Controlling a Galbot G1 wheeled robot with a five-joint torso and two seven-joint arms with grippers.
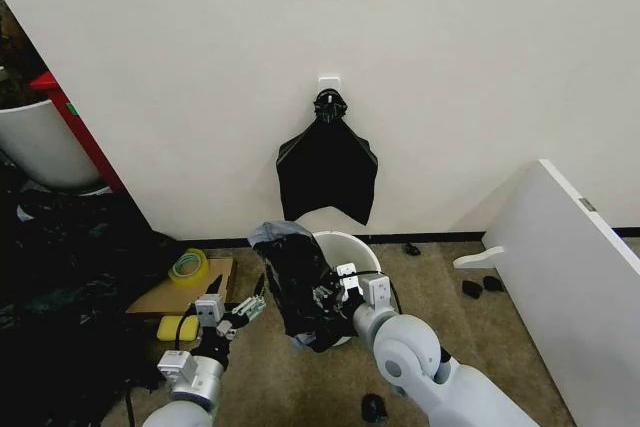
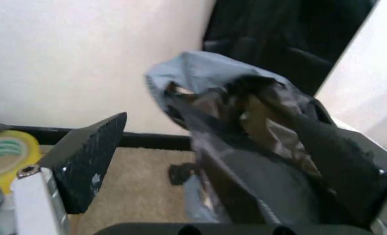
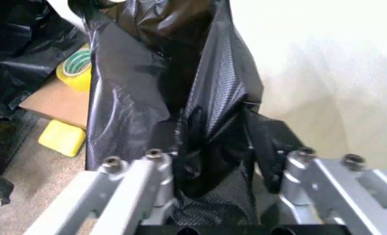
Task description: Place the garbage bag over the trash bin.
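The trash bin (image 1: 352, 245), a round cream-white bucket, stands on the carpet against the wall. The garbage bag (image 1: 298, 285), glossy black and crinkled, hangs bunched over the bin's left rim and down its side. My right gripper (image 1: 346, 283) is at the bin's front rim, closing on a fold of the garbage bag (image 3: 148, 98), with the plastic between its fingers but not yet pinched. My left gripper (image 1: 250, 304) is open just left of the bag. One of its black fingers (image 2: 89, 161) stands beside the garbage bag (image 2: 265, 161), apart from it.
A flat bunch of black bags (image 1: 327, 169) hangs from a wall hook above the bin. A yellow tape roll (image 1: 187, 265) lies on cardboard (image 1: 160, 297), with a yellow sponge (image 1: 172, 328) and dark plastic sheeting (image 1: 60, 287) to the left. A white board (image 1: 570, 277) leans at right.
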